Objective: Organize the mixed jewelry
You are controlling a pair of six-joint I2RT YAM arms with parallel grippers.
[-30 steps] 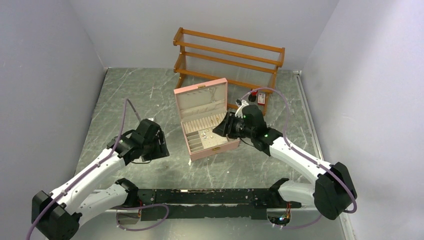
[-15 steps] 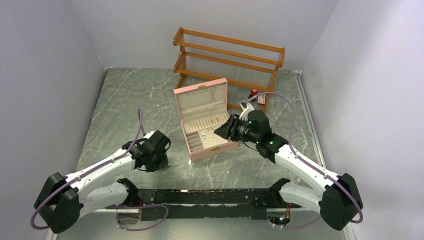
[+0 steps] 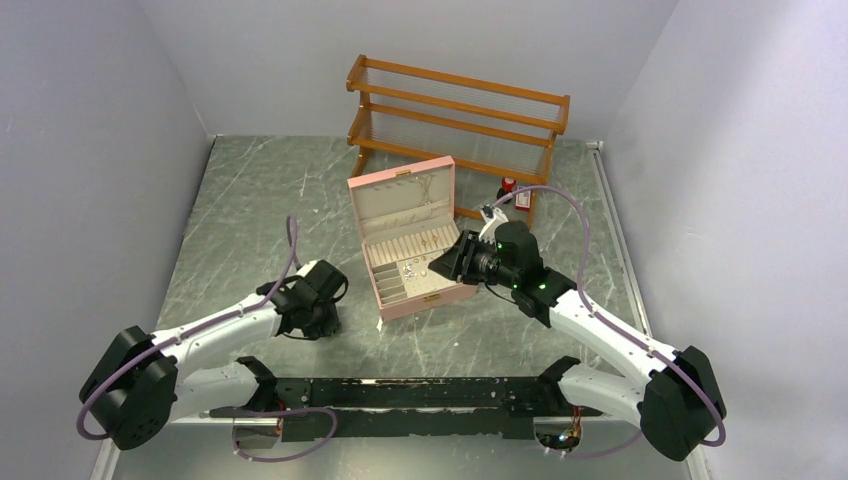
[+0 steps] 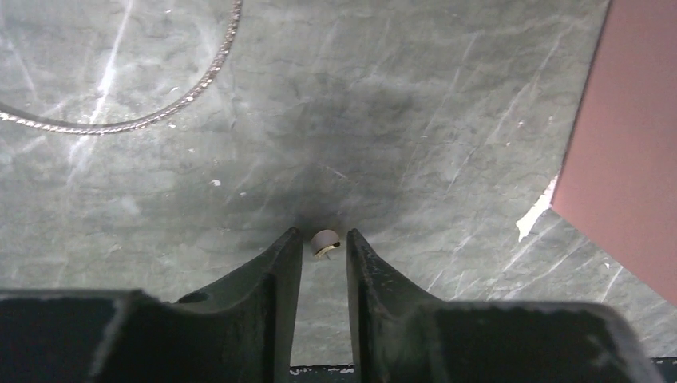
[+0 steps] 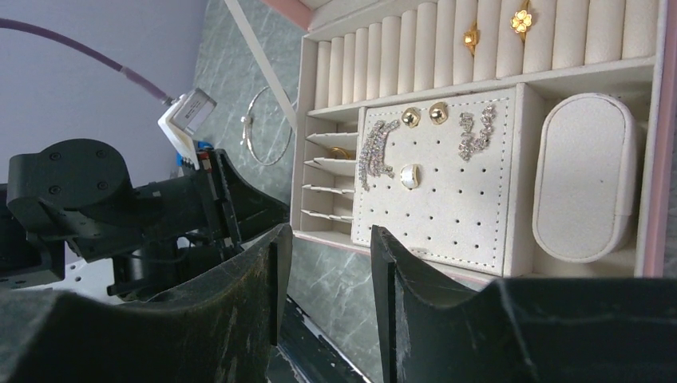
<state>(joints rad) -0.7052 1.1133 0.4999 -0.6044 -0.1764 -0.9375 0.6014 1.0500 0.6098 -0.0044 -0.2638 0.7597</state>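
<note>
1. The grey marbled bench [image 3: 250, 200] carries an open pink box [image 3: 430, 296], with a wooden rack [image 3: 455, 110] behind it.
2. A chain [image 4: 152, 118] and a tiny earring [image 4: 324, 242] lie near the box.

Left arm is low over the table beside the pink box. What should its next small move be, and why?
Probably close the left gripper on the small earring stud, and only then lift. The stud lies on the table right between the fingertips, with a sliver of gap on each side, so it does not look pinched yet. Lifting now would likely leave it behind.
</note>
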